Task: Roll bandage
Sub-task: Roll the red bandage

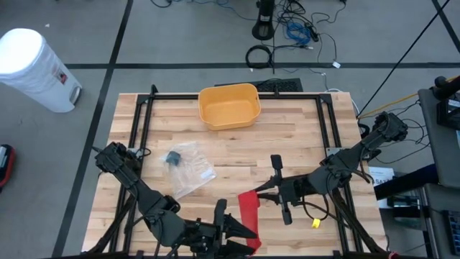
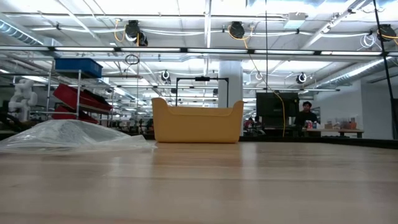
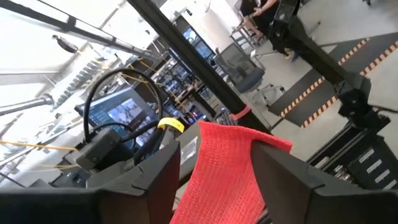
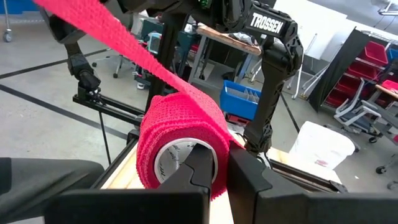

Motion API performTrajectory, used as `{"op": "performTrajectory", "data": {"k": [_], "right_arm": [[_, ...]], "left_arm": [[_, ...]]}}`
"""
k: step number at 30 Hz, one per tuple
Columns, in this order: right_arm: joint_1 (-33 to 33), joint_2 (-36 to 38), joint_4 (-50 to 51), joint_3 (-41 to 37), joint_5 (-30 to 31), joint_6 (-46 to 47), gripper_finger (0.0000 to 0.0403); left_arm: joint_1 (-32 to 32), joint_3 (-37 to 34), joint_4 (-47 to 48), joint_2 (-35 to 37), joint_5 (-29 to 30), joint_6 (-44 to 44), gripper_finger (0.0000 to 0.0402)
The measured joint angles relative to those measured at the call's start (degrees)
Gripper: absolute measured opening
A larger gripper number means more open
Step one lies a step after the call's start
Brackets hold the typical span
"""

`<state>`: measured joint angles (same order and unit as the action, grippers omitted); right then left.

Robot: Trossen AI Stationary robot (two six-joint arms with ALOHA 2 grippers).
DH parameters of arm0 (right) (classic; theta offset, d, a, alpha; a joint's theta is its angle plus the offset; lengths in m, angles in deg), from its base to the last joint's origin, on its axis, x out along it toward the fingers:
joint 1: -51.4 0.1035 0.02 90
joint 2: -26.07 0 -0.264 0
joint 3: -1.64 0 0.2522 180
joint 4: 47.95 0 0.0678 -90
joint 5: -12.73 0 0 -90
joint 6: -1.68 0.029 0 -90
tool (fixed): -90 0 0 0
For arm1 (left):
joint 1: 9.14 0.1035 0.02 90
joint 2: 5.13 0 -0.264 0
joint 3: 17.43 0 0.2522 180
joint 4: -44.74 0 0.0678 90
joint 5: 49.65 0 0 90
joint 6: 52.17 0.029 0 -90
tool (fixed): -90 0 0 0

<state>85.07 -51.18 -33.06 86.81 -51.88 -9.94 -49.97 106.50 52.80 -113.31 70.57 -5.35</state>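
Right gripper (image 4: 214, 163) clamps the red bandage roll (image 4: 180, 134); left gripper (image 3: 214, 171) stands apart around its half-hidden strip.

1. Our left arm reaches along the near edge of the tabletop (image 1: 302, 137), its left gripper (image 1: 241, 230) pointing right with fingers (image 3: 158, 177) spread either side of the bandage (image 1: 249, 214).
2. Our right arm stretches in from the right; its right gripper (image 1: 277, 188) is clamped on the bandage roll.
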Motion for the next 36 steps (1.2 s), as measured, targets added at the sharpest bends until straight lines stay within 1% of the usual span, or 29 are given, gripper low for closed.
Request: {"op": "performTrajectory", "data": {"k": [6,9,12,17,20,23,24,26,29,31,33,34,36], "right_arm": [[0.02,0.0,0.0,0.0,0.0,-0.02,0.0019],[0.0,0.0,0.04,0.0,0.15,-0.02,0.0019],[-0.02,0.0,0.02,0.0,0.16,-0.02,0.0019],[0.0,0.0,0.24,0.0,0.13,-0.02,0.0019],[0.19,0.0,0.76,0.0,0.13,-0.02,0.0019],[0.58,0.36,0.85,0.0,0.12,0.11,0.0019],[0.81,0.64,0.86,0.0,0.12,0.23,0.0019],[1.22,1.22,0.5,0.0,0.07,0.27,0.0019],[2.12,2.1,0.36,0.0,0.02,0.35,0.0019],[2.46,2.86,0.19,0.0,-0.03,0.49,0.0019],[2.88,3.46,0.08,0.0,0.0,0.64,0.0019],[2.98,3.61,-0.08,0.0,0.0,0.64,0.0019],[3.27,3.94,0.04,0.0,0.0,0.66,0.0019]], "left_arm": [[-0.96,0.0,-0.25,0.0,-0.47,-0.31,0.0207],[-0.99,0.0,-0.44,0.0,-1.68,-2.97,0.0207],[-0.99,0.0,0.76,-0.09,-0.75,-3.39,0.021],[-1.98,0.0,0.28,-0.52,5.53,-1.36,0.0233],[-4.31,0.0,-2.09,-0.52,12.76,0.02,0.0239],[-7.08,0.0,-0.94,-0.5,21.64,-1.29,0.024],[-7.9,0.0,0.49,-0.5,24.51,-3.7,0.024],[-8.89,0.0,5.82,-0.5,27.48,-13.61,0.024],[-9.31,0.0,16.43,-0.72,26.18,-30.9,0.024],[-9.11,0.0,20.83,-1.72,25.24,-39.66,0.024],[-8.84,0.0,24.07,-3.28,26.64,-44.76,0.024],[-8.63,0.0,25.29,-4.25,28.29,-46.17,0.0239],[-7.97,0.0,27.13,-6.21,33.52,-47.54,0.0239]]}}
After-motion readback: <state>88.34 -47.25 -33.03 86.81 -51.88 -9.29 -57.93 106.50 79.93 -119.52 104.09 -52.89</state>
